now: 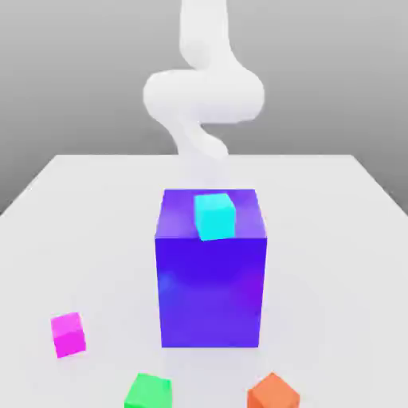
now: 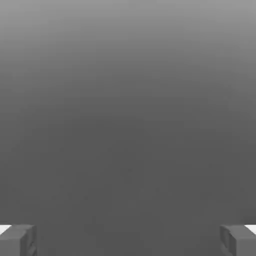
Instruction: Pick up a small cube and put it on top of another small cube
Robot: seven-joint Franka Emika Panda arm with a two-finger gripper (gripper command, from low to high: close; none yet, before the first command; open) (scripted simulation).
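Pincer (image 2: 128, 240) wide, big blue box (image 1: 210, 291) on cam side of it, cyan cube (image 1: 215, 217) apparently atop, pink cube (image 1: 68, 335), green cube (image 1: 149, 391) & orange cube (image 1: 273, 392) farther from it.

Large blue-violet block (image 1: 211, 291) upright on a pale tabletop (image 1: 339, 247)

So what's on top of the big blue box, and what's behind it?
A small cyan cube sits on top of the blue box, near its front edge. The box hides whatever is right behind it, so I can't tell.
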